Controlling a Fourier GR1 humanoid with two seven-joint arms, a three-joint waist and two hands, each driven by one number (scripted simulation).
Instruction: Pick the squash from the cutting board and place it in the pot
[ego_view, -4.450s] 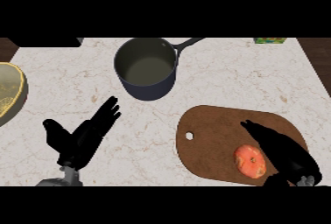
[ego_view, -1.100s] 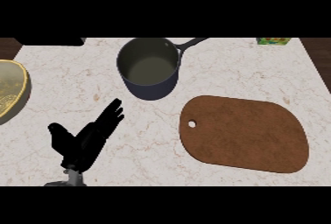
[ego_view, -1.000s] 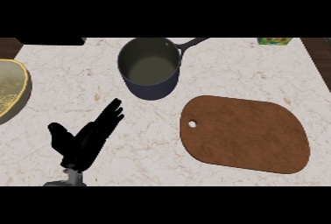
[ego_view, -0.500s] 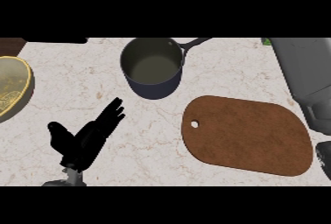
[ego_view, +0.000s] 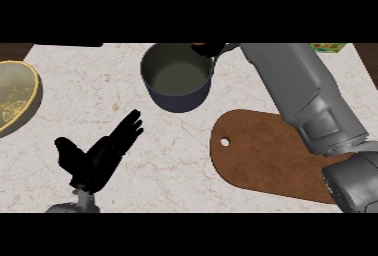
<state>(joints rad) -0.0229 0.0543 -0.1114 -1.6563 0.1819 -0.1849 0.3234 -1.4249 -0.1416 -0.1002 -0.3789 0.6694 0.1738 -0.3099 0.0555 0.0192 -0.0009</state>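
Fingers of the left hand (ego_view: 100, 155) are straight and spread, holding nothing, the hand resting above the counter (ego_view: 81, 85) near its front edge at the left, fingertips slanting toward the far right. To its right, near the counter's front right corner, lies the brown cutting board (ego_view: 258, 155), with a small hole near its left edge and nothing lying on the part of it that shows. Across the board's right side passes the grey right forearm (ego_view: 303, 95), which runs from the front right corner up toward the far edge. At the left edge of the counter sits a yellowish bowl (ego_view: 15, 95), partly cut off by the view. Farther back, near the middle of the far edge, stands the dark pot (ego_view: 177, 77), its inside dark olive-grey and nothing visible in it. Just at the pot's far right rim a bit of the black right hand (ego_view: 209, 49) shows, and whether its fingers are curled or straight cannot be told. A small orange bit of the squash shows in the right hand. At the far right corner is a small green and yellow thing (ego_view: 328, 47), too cut off to name.
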